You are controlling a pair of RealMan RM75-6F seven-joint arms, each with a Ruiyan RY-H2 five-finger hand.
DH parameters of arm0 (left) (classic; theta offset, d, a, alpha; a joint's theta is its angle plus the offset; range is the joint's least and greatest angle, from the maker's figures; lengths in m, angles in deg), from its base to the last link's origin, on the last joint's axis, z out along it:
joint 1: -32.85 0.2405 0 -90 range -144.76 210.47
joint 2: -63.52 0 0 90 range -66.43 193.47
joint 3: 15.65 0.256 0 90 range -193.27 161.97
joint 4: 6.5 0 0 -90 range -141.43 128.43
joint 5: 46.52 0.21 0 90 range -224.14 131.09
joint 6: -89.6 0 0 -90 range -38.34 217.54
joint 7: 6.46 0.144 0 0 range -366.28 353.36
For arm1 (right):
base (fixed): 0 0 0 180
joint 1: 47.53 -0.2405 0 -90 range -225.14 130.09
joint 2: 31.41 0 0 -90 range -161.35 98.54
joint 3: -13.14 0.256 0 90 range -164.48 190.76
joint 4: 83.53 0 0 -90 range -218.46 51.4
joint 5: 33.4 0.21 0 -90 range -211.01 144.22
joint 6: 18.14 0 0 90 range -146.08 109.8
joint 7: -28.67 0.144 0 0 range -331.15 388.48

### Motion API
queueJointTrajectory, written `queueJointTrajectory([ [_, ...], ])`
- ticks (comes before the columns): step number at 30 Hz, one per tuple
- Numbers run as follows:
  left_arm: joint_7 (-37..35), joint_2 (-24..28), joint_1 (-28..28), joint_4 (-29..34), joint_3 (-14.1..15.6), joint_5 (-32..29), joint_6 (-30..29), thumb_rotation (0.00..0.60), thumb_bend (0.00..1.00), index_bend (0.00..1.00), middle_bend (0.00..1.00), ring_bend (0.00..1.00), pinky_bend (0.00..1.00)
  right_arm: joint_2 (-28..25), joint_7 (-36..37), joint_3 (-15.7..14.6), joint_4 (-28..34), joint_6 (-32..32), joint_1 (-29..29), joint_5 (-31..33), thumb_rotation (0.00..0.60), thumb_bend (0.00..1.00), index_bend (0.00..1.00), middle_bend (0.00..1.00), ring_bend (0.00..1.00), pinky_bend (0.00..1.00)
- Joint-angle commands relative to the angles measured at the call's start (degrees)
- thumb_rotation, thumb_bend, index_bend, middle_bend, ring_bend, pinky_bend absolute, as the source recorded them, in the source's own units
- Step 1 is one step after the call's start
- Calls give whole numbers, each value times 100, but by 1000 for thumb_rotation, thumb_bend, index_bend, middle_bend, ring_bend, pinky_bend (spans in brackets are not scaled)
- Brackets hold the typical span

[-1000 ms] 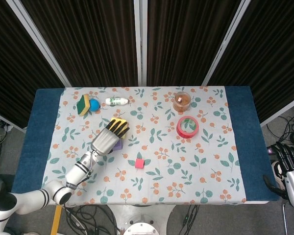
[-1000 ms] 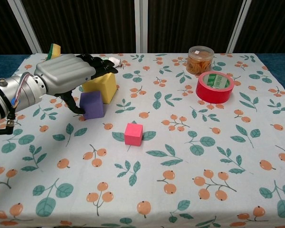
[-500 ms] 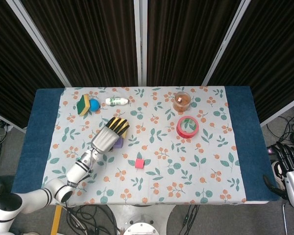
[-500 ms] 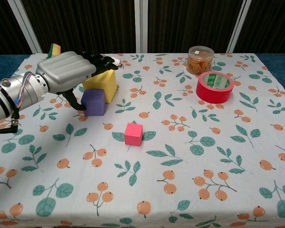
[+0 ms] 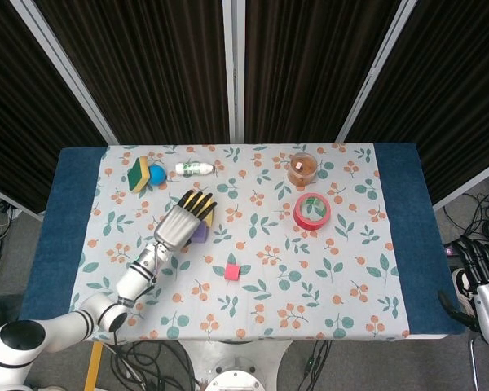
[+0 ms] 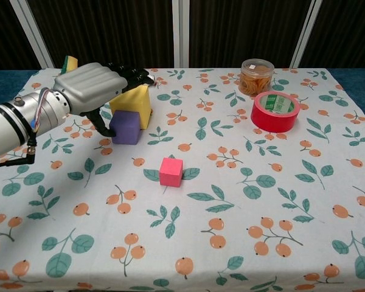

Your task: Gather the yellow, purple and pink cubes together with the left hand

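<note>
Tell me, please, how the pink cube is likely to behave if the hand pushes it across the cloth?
The pink cube sits flat on one face, so it should slide rather than roll. It looks like light foam, so a high push might tip it. The tablecloth may drag it a little.

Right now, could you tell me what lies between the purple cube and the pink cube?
Only bare printed tablecloth separates the purple cube from the pink cube; the chest view shows it plainly.

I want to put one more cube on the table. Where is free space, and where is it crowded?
Free: the cloth in front of the pink cube, and right of it below the red tape. Crowded: far left, where the left hand covers the yellow cube and purple cube.
</note>
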Motion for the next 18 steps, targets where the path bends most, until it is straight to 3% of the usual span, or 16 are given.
queueJointTrajectory([
  [1, -28, -24, -8, 16, -38, -60, 47, 600, 0, 85, 0, 10, 112, -6, 2, 2, 3, 0, 2, 5, 600, 216, 0, 19, 0, 40],
  [11, 107, 358, 123, 651, -7, -65, -90, 600, 0, 85, 0, 11, 111, -2, 53, 0, -34, 24, 10, -19, 600, 216, 0, 19, 0, 40],
  [15, 220, 799, 212, 1378, 82, 77, -243, 600, 0, 86, 0, 10, 110, 12, 65, -2, -46, 23, 3, -40, 600, 216, 0, 19, 0, 40],
  [18, -109, 1275, 146, 2003, 302, 410, -109, 600, 0, 174, 0, 11, 103, 22, 71, -9, -54, 34, 3, -67, 600, 216, 0, 18, 0, 40],
])
